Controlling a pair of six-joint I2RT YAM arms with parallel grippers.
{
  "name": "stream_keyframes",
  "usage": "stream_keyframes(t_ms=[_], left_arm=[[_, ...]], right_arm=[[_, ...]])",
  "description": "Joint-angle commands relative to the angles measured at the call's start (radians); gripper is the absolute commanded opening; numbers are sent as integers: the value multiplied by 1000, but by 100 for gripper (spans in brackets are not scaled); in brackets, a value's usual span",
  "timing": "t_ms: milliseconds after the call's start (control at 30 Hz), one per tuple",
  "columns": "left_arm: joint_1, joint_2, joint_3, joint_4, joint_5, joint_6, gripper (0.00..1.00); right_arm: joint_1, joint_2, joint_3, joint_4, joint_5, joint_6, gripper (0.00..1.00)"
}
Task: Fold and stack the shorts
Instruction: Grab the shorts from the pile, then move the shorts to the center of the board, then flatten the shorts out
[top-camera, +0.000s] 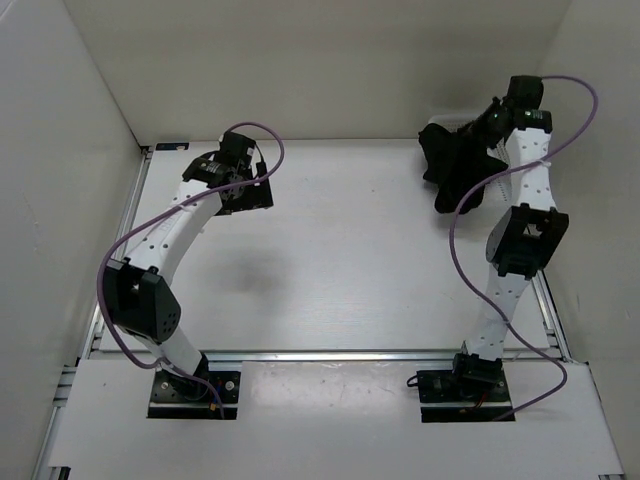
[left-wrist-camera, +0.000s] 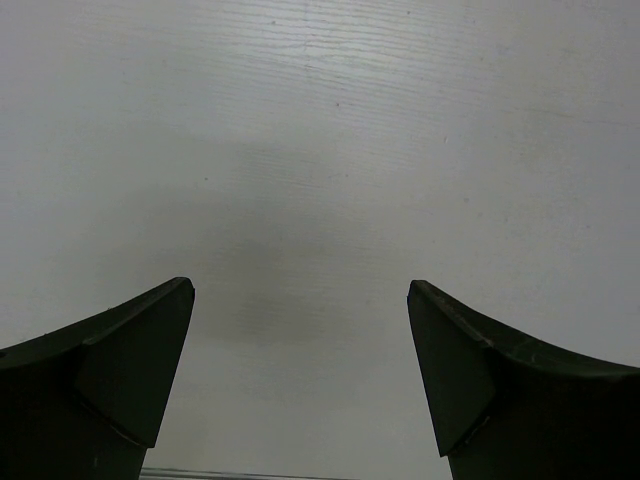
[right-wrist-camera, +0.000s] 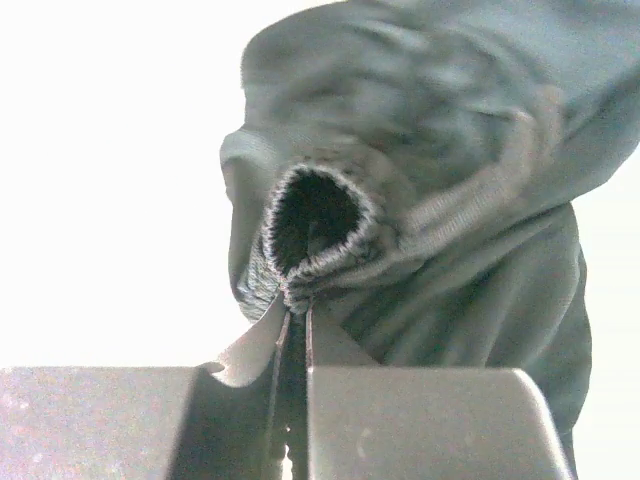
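The black shorts hang bunched in the air at the back right of the table, held up by my right gripper. In the right wrist view the right gripper is shut on the ribbed waistband of the shorts, and the fabric droops away from the fingers. My left gripper is at the back left, over bare table. In the left wrist view the left gripper is open and empty, with only white tabletop between its fingers. The drawstring does not show.
White walls close in the table on the left, back and right. A metal rail runs along the near edge by the arm bases. Purple cables loop off both arms.
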Motion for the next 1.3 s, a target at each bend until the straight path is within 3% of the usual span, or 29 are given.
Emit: stream_keyframes(t_ms=[0, 167, 333, 500, 633, 700, 733, 800, 833, 867, 967, 1167, 1267], left_arm=[[-4, -77, 14, -11, -2, -32, 99], [67, -115, 14, -63, 17, -50, 99], [122, -210, 34, -73, 28, -50, 99], [214, -261, 67, -111, 80, -50, 99], [297, -249, 68, -160, 109, -38, 99], [320, -235, 68, -172, 172, -28, 99], [320, -235, 51, -173, 188, -27, 99], [320, -235, 23, -151, 221, -27, 99], [320, -235, -1, -142, 235, -27, 99], [309, -235, -14, -131, 246, -27, 99], [270, -224, -85, -117, 246, -27, 99], [222, -270, -396, -38, 287, -112, 99], [167, -279, -539, 28, 323, -181, 99]], right_arm=[[53, -242, 67, 111, -192, 16, 0], [234, -429, 76, 111, -217, -29, 0], [428, -512, 64, 138, -289, -41, 0], [541, -562, 31, 148, -321, -73, 0], [543, -729, -263, 250, -291, -133, 0], [501, -780, -493, 287, -236, -144, 0], [446, -792, -556, 301, -222, -144, 3], [383, -774, -676, 284, -209, -154, 61], [336, -721, -687, 185, -185, -164, 82], [319, -684, -659, 112, -162, -173, 88], [308, -656, -699, 46, -119, -173, 88], [447, -872, -1023, 106, -3, -141, 85], [542, -947, -1178, 106, -2, -86, 89]])
